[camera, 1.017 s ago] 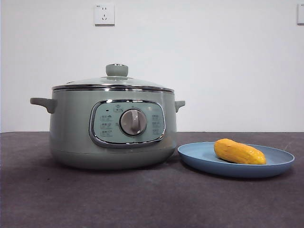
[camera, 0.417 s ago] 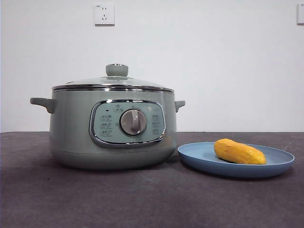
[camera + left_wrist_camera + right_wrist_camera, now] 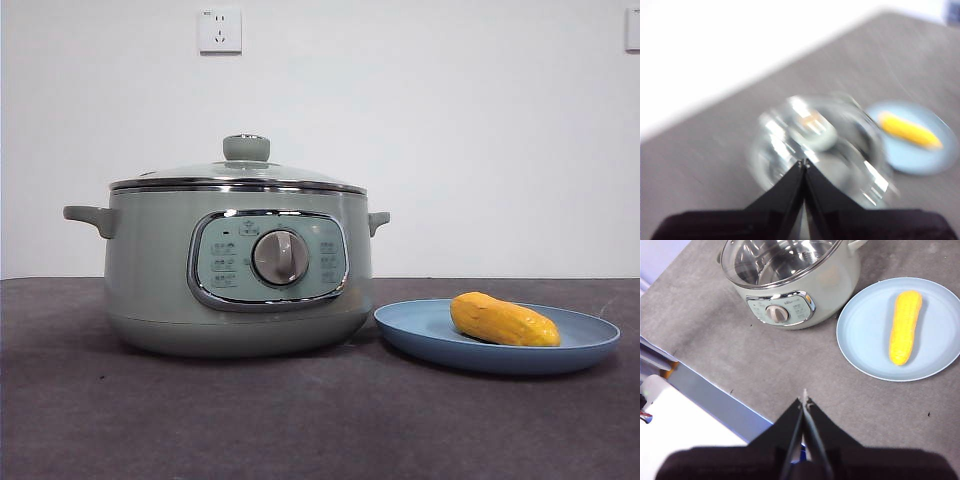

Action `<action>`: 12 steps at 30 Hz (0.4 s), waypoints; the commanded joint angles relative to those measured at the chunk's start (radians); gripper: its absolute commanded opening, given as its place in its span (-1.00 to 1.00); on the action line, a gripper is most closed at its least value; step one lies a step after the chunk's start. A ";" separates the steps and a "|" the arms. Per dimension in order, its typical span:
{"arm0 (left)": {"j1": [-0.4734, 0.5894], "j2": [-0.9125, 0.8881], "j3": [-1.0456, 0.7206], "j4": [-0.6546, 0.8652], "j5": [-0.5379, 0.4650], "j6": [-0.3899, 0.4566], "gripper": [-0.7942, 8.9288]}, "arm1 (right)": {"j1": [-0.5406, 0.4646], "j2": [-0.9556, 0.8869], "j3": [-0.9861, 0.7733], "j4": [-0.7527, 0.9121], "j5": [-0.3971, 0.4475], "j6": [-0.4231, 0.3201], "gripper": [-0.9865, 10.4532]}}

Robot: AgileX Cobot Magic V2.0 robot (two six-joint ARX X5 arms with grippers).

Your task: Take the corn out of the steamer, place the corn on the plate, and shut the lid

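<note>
On the light-blue plate, the corn, a stubby yellow-orange cob, is seen lying on its side, unmoved over the last second. The lid is seated on the pale-green steamer, so the task is judged complete. Both the left gripper and right gripper are held high above, jaws pressed together and empty.

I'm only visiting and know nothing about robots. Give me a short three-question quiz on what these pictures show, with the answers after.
1. True or false: the corn lies on the plate.
2. Where is the lid? A) on the table B) on the steamer C) on the plate
3. Fill in: both arms' black fingers are ____.

Key:
1. True.
2. B. It sits on the pot, knob up.
3. Shut: the left gripper is above the lid, the right gripper above the table. Neither holds anything.
</note>
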 commanded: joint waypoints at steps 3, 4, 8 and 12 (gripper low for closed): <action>0.145 -0.169 -0.242 0.266 0.008 0.034 -0.84 | 0.001 0.001 -0.004 0.005 0.003 -0.005 -0.83; 0.166 -0.212 -0.308 0.322 0.003 0.033 -0.84 | 0.001 0.001 -0.004 0.005 0.003 -0.005 -0.83; 0.206 -0.360 -0.557 0.484 -0.024 0.013 -0.84 | 0.001 0.001 -0.004 0.005 0.003 -0.005 -0.83; 0.226 -0.497 -0.765 0.550 -0.088 -0.040 -0.84 | 0.001 0.001 -0.004 0.005 0.003 -0.005 -0.83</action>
